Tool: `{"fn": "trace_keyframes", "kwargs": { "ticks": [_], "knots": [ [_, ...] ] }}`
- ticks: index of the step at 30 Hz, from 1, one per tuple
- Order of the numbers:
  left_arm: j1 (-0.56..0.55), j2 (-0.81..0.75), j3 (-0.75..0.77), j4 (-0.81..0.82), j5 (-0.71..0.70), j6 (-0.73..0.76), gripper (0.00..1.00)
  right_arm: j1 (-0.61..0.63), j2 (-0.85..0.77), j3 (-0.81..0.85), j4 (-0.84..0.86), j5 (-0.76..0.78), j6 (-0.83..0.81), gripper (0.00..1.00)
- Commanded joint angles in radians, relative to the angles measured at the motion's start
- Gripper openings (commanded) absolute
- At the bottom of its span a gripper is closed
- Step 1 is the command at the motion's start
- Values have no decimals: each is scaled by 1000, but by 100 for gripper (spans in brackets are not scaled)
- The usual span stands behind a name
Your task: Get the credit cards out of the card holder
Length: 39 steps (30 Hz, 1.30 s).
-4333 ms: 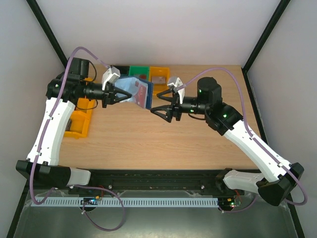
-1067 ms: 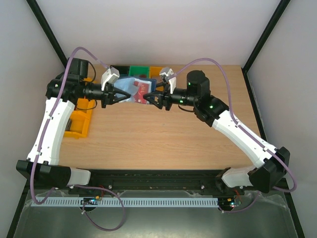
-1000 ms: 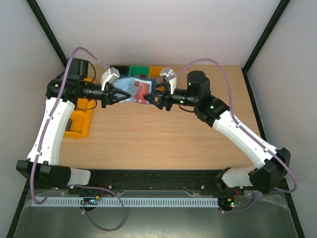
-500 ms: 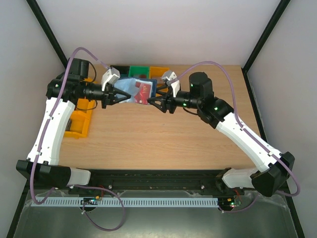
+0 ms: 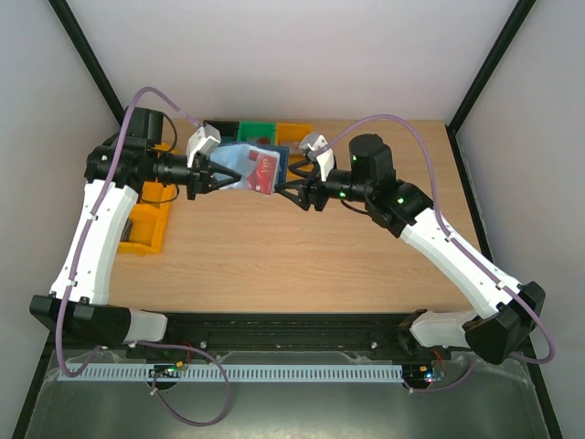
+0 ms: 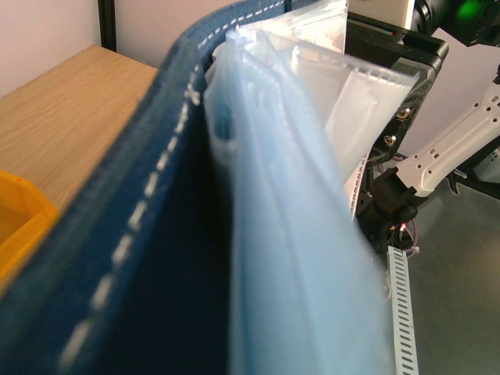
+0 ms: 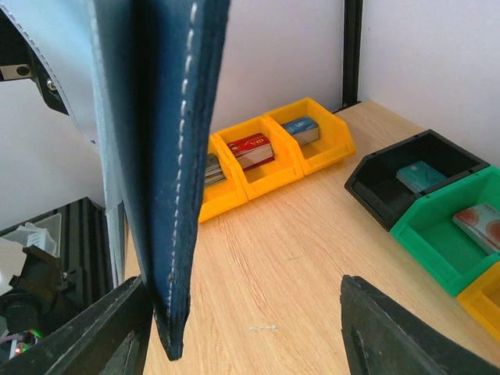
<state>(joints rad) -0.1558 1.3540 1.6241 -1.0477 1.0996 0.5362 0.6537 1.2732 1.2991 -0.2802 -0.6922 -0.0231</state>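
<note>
The left pincer (image 5: 210, 179) clamps the card holder (image 5: 242, 163) by its left end and holds it open above the counter (image 5: 274, 265). The right pincer (image 5: 289, 194) stands wide, with the holder's stitched navy edge between its jaws. To do this well, I judge it should slide onto the exposed reddish card (image 5: 264, 174) alone, close without pinching the flap, and pull straight along the pocket. Against the earliest frame, the right arm has come in from just right of the holder to its far edge
</note>
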Motion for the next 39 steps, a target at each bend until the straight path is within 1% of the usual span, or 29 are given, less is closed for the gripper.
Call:
{"fn": "trace_keyframes", "kwargs": {
  "ticks": [1,5,10,15,19,23,28,34,35,37,38,39],
  "knots": [
    [7,-30,19,-14,52,22,2,-6,-12,26,-1,6,5,63],
    [7,-28,17,-14,53,24,2,-6,4,37,4,-3,22,63],
    [2,-24,-1,13,36,-4,2,-6,20,45,42,-57,60,63],
    [-7,-21,-12,28,16,-18,2,-5,37,42,133,-136,157,63],
    [-19,-16,-21,36,9,-26,2,-5,61,40,201,-142,229,64],
    [-31,-15,-25,39,-9,-27,2,-3,86,38,254,-156,285,69],
    [-39,-11,-32,36,3,-22,2,17,116,36,334,-152,346,76],
    [-46,-10,-28,14,18,0,2,38,144,39,361,-120,367,78],
    [-47,-11,-26,12,22,3,2,39,145,39,361,-122,367,76],
    [-45,-12,-22,11,28,5,2,40,138,35,358,-124,359,64],
    [-44,-12,-20,11,31,3,2,40,131,32,354,-121,354,57],
    [-40,-11,-18,11,36,1,4,40,126,30,348,-111,348,51]
  ]
}}
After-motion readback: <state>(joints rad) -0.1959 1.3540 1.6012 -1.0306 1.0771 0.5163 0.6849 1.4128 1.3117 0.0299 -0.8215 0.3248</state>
